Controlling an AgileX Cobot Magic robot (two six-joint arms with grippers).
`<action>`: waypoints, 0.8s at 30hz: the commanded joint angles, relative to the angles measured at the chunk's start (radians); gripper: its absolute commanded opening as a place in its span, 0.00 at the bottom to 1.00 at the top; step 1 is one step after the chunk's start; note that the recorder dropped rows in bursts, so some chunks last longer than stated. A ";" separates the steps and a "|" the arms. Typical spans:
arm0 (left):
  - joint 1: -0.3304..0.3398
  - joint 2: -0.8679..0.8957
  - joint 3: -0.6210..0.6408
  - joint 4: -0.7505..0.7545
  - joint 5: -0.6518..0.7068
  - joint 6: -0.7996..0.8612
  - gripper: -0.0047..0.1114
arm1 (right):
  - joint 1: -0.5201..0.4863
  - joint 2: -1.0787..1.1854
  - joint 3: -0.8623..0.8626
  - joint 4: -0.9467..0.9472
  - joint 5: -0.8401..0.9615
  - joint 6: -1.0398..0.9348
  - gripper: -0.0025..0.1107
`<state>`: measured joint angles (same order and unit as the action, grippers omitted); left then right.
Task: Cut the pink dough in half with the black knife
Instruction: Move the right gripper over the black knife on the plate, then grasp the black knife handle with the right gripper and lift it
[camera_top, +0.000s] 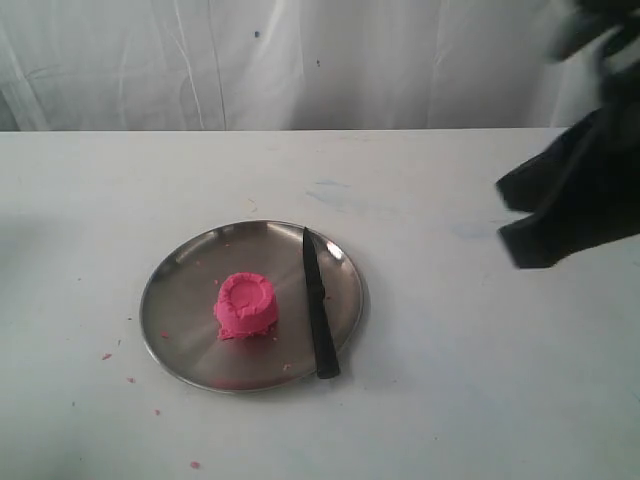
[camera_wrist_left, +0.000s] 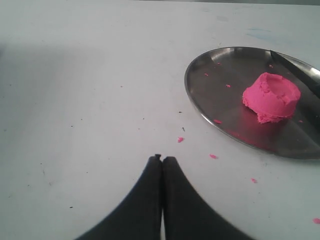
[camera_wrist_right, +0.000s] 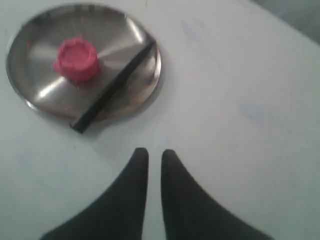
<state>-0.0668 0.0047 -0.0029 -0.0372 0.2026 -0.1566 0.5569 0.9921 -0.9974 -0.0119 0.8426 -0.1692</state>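
The pink dough (camera_top: 246, 305) (camera_wrist_left: 272, 96) (camera_wrist_right: 76, 59) is one stubby lump with a dented top, standing near the middle of a round steel plate (camera_top: 180, 300) (camera_wrist_left: 215, 85) (camera_wrist_right: 35, 75). The black knife (camera_top: 318, 310) (camera_wrist_left: 300, 72) (camera_wrist_right: 112, 87) lies flat on the plate's right side, close beside the dough, its handle end over the near rim. My right gripper (camera_top: 508, 215) (camera_wrist_right: 155, 151) hovers above the table well to the right of the plate, slightly open and empty. My left gripper (camera_wrist_left: 162, 157) is shut and empty over bare table left of the plate; the exterior view does not show it.
Tiny pink crumbs (camera_top: 106, 356) (camera_wrist_left: 180, 139) are scattered on the white table left of and in front of the plate, and a few lie on the plate. A white curtain (camera_top: 300, 60) hangs behind the table's far edge.
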 joint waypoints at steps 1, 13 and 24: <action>-0.005 -0.005 0.003 -0.011 0.002 -0.001 0.04 | 0.016 0.285 -0.061 0.114 0.014 -0.094 0.38; -0.005 -0.005 0.003 -0.025 0.000 -0.001 0.04 | 0.209 0.842 -0.402 0.012 0.082 0.132 0.45; -0.005 -0.005 0.003 -0.060 -0.002 -0.001 0.04 | 0.256 1.009 -0.506 -0.163 0.156 0.313 0.45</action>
<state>-0.0668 0.0047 -0.0029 -0.0851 0.2026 -0.1566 0.8071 1.9827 -1.4931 -0.1437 0.9876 0.1091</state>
